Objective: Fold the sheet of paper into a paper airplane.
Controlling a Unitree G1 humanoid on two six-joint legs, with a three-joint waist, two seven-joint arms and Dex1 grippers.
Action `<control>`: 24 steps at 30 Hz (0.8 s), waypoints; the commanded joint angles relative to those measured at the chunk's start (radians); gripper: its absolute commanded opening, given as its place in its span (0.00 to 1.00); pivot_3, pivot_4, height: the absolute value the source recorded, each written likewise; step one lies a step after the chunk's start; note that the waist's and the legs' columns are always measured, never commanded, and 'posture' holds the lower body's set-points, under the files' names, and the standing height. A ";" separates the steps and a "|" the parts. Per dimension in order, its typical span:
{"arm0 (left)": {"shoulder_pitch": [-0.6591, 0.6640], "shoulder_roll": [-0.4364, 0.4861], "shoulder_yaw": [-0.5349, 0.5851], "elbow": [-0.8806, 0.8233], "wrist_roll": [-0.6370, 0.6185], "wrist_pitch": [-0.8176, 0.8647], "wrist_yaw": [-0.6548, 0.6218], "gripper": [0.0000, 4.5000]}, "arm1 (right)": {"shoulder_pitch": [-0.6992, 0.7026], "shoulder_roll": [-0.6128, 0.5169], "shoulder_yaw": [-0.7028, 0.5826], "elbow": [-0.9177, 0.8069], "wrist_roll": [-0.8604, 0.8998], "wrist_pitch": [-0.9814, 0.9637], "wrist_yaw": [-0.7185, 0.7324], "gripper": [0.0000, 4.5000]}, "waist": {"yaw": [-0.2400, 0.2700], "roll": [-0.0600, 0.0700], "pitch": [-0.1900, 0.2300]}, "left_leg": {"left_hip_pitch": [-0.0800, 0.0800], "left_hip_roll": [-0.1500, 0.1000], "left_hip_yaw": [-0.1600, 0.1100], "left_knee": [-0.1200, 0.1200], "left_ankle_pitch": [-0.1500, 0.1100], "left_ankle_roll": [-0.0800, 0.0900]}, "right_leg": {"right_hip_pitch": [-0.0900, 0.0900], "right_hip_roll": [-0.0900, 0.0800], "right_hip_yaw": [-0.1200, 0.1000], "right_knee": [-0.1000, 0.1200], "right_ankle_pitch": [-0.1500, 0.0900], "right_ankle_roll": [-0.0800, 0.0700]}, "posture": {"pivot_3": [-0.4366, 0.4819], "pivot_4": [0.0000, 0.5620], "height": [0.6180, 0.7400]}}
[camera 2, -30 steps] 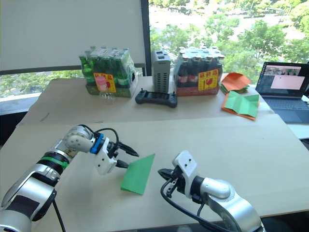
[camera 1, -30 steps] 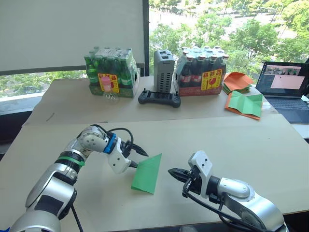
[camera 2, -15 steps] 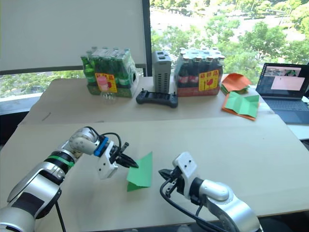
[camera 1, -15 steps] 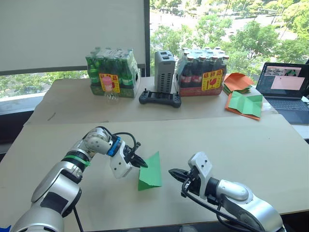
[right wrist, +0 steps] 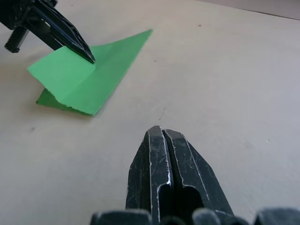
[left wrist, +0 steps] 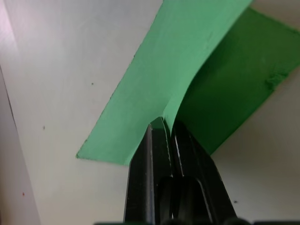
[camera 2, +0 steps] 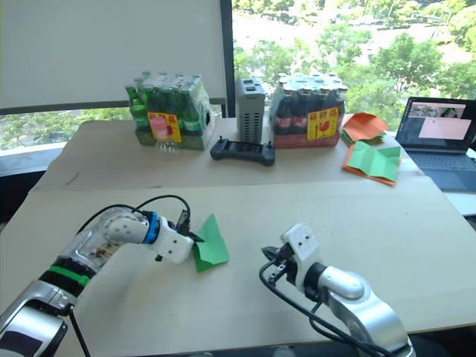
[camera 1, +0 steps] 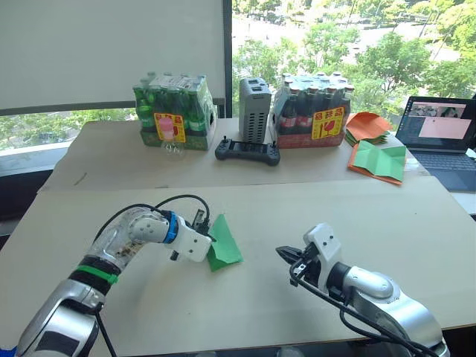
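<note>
The sheet of paper (camera 1: 224,245) is a bright green folded wedge on the near table, between my two arms. My left gripper (camera 1: 210,239) is shut on its left edge. In the left wrist view the black fingertips (left wrist: 161,125) pinch the upper layer, which curls up off the darker layer (left wrist: 234,98) lying beneath it. The right wrist view shows the paper (right wrist: 89,77) with its raised flap and the left gripper's tip (right wrist: 89,58) on it. My right gripper (camera 1: 282,253) is shut and empty, resting low over the table about a hand's width right of the paper.
On the far table stand a pack of green bottles (camera 1: 172,111), a grey box (camera 1: 253,110), a black controller (camera 1: 247,152) and a pack of dark bottles (camera 1: 311,111). At the far right are an orange paper pile (camera 1: 366,125), a wider green sheet (camera 1: 379,160) and a laptop (camera 1: 443,134).
My left gripper went from open to shut on the paper's left edge. The paper shifted away from me and looks shorter. My right gripper moved a little to the right.
</note>
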 commanded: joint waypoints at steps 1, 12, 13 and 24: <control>0.044 -0.082 0.047 -0.256 0.036 0.395 0.019 0.00 | -0.027 0.012 -0.009 -0.011 -0.001 -0.032 0.002 0.00 | 0.003 0.000 0.000 | 0.000 0.000 0.000 0.001 0.000 0.000 | 0.000 0.000 0.000 0.001 0.000 0.000 | 0.48 0.27 0.96; 0.160 -0.144 0.041 -0.502 -0.003 0.836 0.003 0.32 | -0.065 0.005 0.009 0.026 -0.008 -0.043 0.027 0.00 | 0.007 0.001 0.000 | 0.001 0.001 0.001 0.000 0.000 0.000 | 0.000 0.000 0.001 0.001 0.000 0.000 | 0.48 0.27 0.96; 0.164 -0.141 0.043 -0.506 -0.012 0.835 0.009 0.40 | -0.066 0.003 0.009 0.029 -0.010 -0.044 0.030 0.06 | 0.007 0.001 0.000 | 0.001 0.001 0.001 0.000 0.000 0.000 | 0.000 0.000 0.001 0.000 0.000 0.000 | 0.48 0.27 0.96; 0.296 0.018 0.399 -0.630 -0.472 0.966 -0.162 0.63 | -0.106 -0.015 0.190 -0.043 -0.106 -0.146 0.087 0.88 | -0.002 0.002 0.001 | 0.002 0.002 0.002 -0.004 0.000 -0.001 | -0.005 0.000 0.002 -0.001 0.000 -0.002 | 0.48 0.27 0.96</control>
